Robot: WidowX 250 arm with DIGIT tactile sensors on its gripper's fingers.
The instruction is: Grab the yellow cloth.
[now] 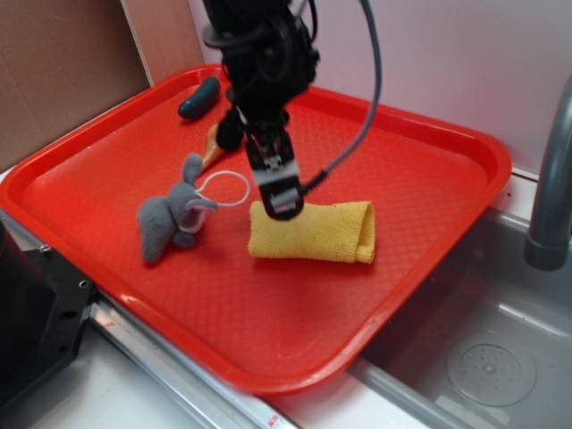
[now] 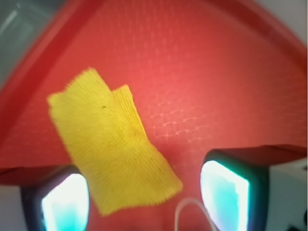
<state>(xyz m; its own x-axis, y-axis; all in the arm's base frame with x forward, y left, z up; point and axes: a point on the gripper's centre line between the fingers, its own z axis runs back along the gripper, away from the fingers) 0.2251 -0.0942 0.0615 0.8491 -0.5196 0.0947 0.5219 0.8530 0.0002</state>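
Observation:
The yellow cloth [image 1: 315, 232] lies folded in an oblong on the red tray [image 1: 429, 161], near its middle. In the wrist view the yellow cloth [image 2: 110, 144] runs diagonally, its near end lying between my two fingers, closer to the left one. My gripper [image 1: 281, 198] hangs just above the cloth's left end, pointing down. In the wrist view the gripper [image 2: 144, 197] is open, and its glowing pads [image 2: 224, 192] stand wide apart with tray surface showing beside the cloth.
A grey plush bunny [image 1: 172, 217] with a white loop [image 1: 229, 188] lies left of the cloth. A dark teal object [image 1: 198, 97] and an orange piece [image 1: 211, 146] sit at the tray's back left. A sink basin [image 1: 492, 357] and a grey faucet [image 1: 550, 188] are at the right.

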